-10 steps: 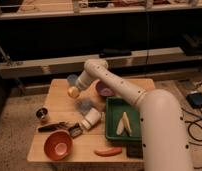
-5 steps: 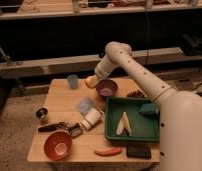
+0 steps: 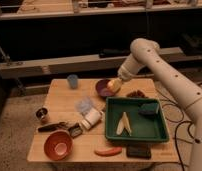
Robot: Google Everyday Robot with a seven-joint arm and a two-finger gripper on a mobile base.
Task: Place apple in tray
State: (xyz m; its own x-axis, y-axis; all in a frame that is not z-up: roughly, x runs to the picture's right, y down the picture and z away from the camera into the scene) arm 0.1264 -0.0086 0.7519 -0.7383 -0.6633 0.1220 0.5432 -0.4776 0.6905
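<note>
Since half a second ago the arm has swung right, carrying nothing, from left of the round purple bowl (image 3: 101, 89) to above its right-hand rim, nearer the large dark green rectangular plastic tray (image 3: 149, 128). The gripper (image 3: 115, 84) hangs over the back of the light wooden table (image 3: 61, 107), fingers closed and empty. Their tips are just beyond the tray's far left corner and not yet over it.
</note>
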